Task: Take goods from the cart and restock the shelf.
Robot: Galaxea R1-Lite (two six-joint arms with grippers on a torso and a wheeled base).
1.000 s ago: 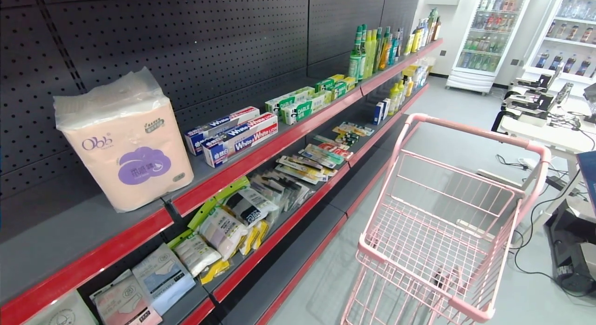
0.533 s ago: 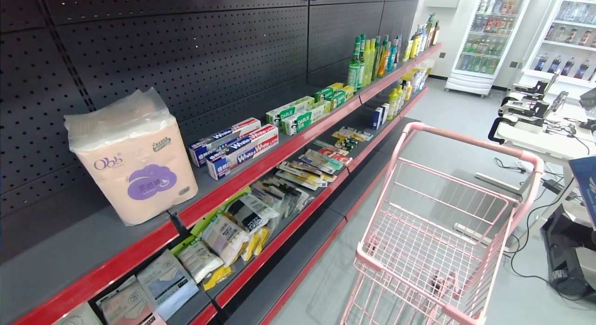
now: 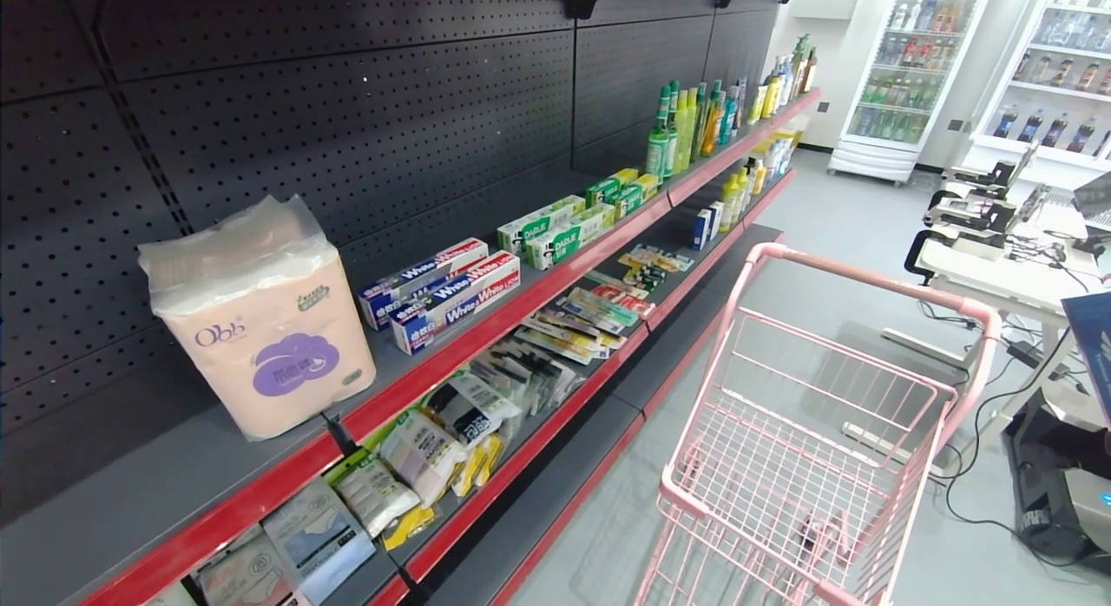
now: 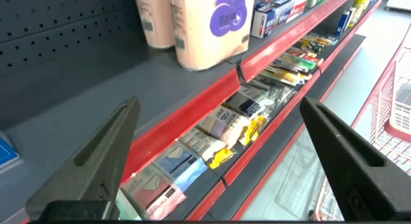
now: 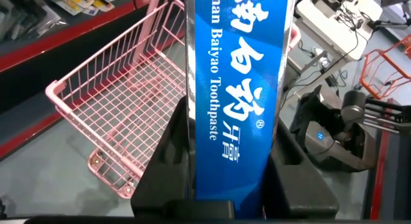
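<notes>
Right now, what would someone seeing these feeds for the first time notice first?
The blue toothpaste box clamped upright in the right tool stands out at once. The pink cart stands on the floor on the robot's right, beside the shelving. On the left, a big tissue pack stands on the upper shelf, with toothpaste cartons lined up farther along.

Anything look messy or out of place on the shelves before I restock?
The soft packets on the lower shelf lie in a tilted, overlapping heap, a yellow one near the red front lip. The toothpaste boxes and tissue pack above sit straight. Nothing looks spilled or damaged.
</notes>
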